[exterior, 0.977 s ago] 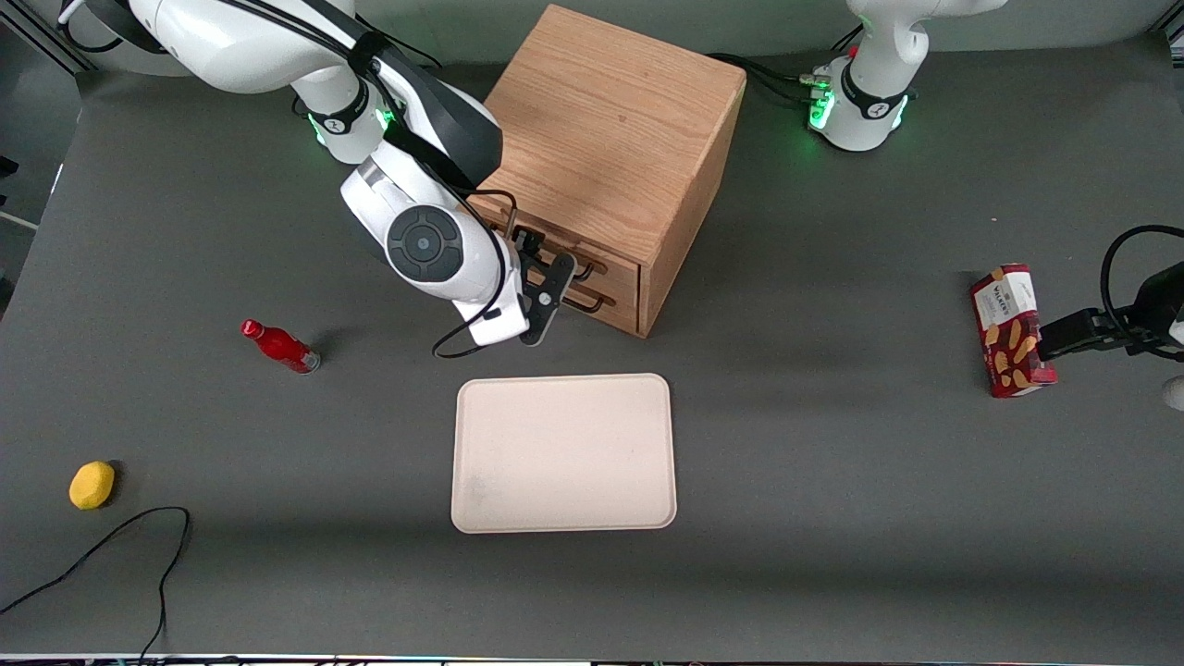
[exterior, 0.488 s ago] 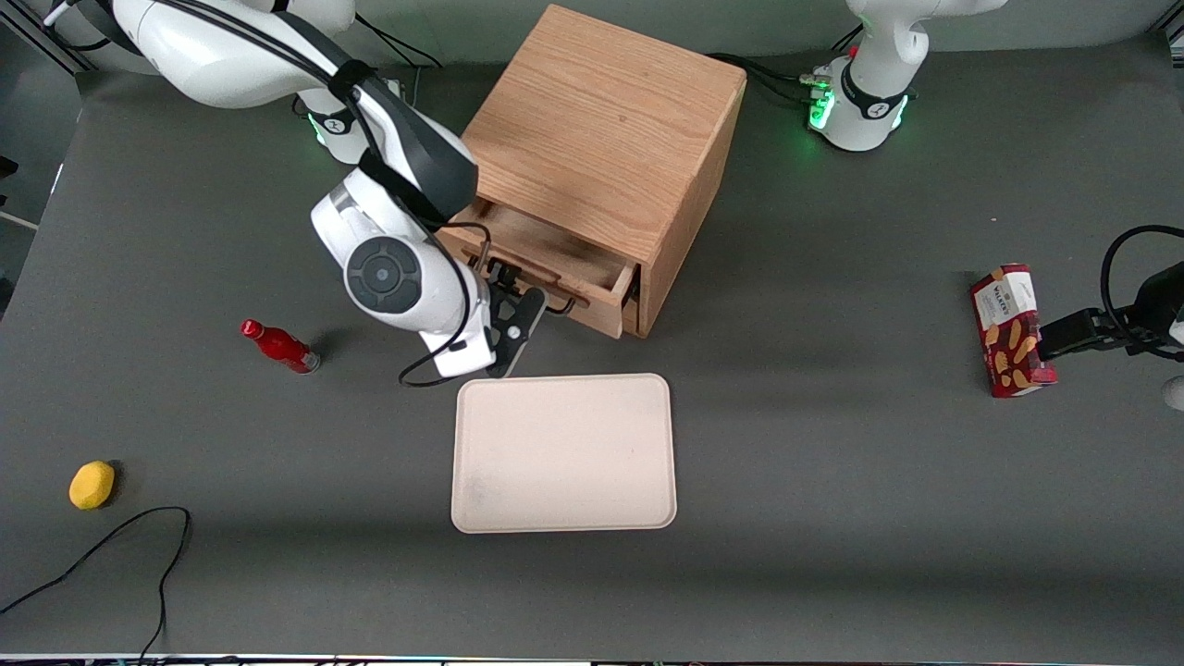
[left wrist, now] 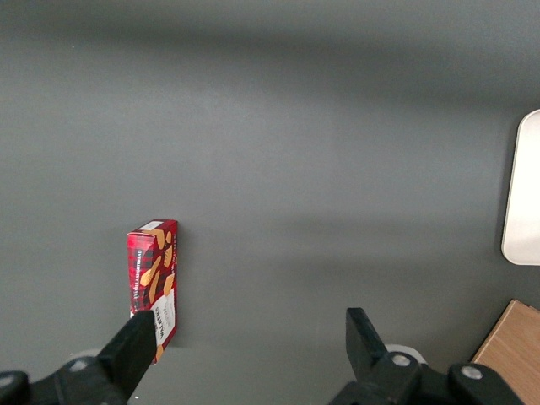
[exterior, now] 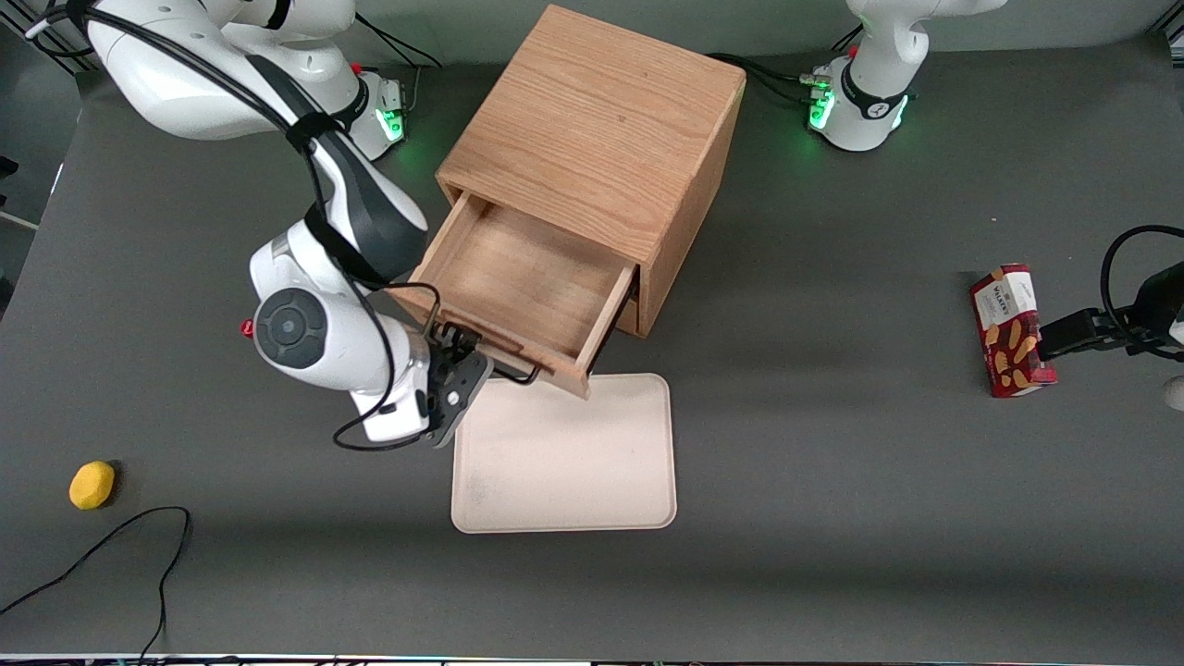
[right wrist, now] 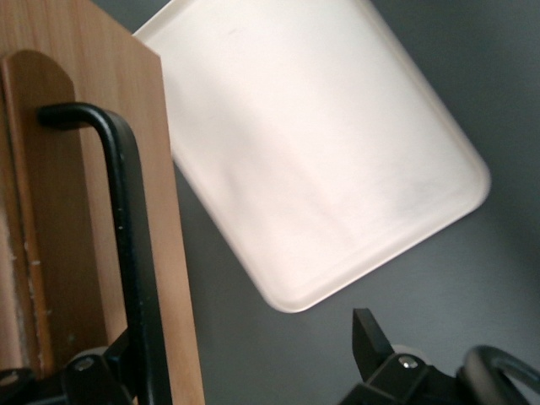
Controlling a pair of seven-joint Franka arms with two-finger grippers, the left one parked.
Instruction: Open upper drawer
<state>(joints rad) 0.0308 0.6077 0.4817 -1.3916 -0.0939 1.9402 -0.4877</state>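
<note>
The upper drawer [exterior: 518,277] of the oak cabinet [exterior: 601,129] stands pulled far out, its empty wooden inside showing. Its front overhangs the edge of the tray. My right gripper [exterior: 461,363] is at the drawer front, beside the long black wire handle [exterior: 504,368]. In the right wrist view the gripper [right wrist: 245,342] is open with its fingers wide apart. One finger [right wrist: 118,371] lies against the handle [right wrist: 126,211] on the drawer front [right wrist: 76,169]; the other [right wrist: 367,333] hangs free over the table. The lower drawer is hidden under the upper one.
A cream tray [exterior: 573,462] lies in front of the cabinet, also in the right wrist view [right wrist: 312,152]. A red bottle [exterior: 247,326] peeks out by my arm. A yellow lemon [exterior: 92,485] and a black cable [exterior: 111,546] lie nearer the camera. A biscuit box [exterior: 1006,330] lies toward the parked arm's end.
My gripper has moved toward the camera and the tray, drawing the upper drawer from shut to far out. My arm now covers most of the red bottle.
</note>
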